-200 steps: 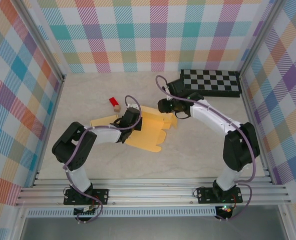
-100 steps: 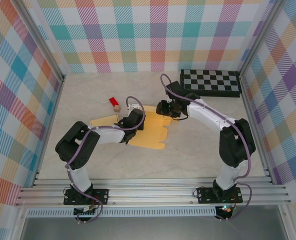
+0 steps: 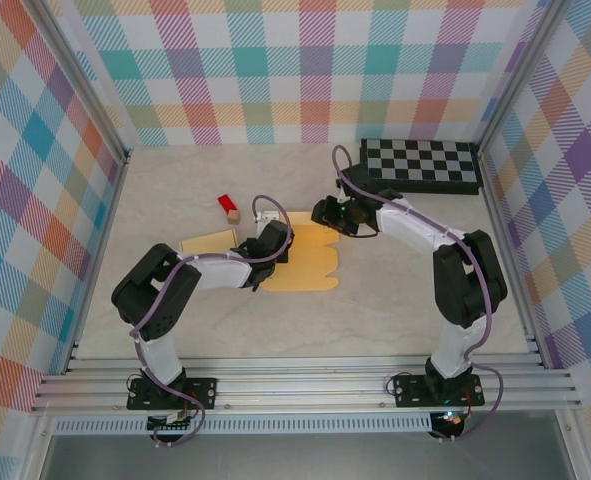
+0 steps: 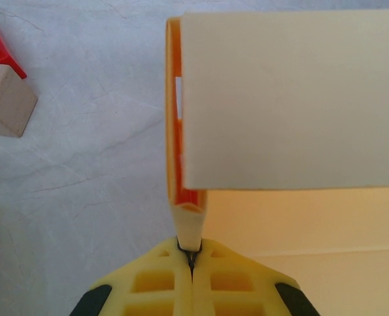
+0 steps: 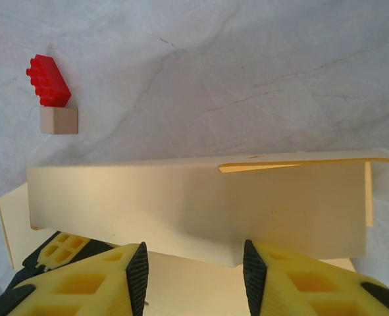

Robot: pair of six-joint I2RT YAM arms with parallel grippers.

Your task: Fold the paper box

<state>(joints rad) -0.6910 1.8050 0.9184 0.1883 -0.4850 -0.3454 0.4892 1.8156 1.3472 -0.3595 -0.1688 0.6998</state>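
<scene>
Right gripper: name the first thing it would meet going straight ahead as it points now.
The right gripper, open, would meet the paper box first: its raised cream panel stands directly across the gap, apparently close, though depth is unclear.

one each: paper box (image 3: 315, 265), red brick (image 3: 225, 203), wooden block (image 3: 233, 214), checkerboard (image 3: 420, 165), perhaps spare card (image 3: 207, 241)

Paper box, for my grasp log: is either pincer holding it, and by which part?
Left pincer pinches the paper box by a thin flap edge; right pincer is open.
</scene>
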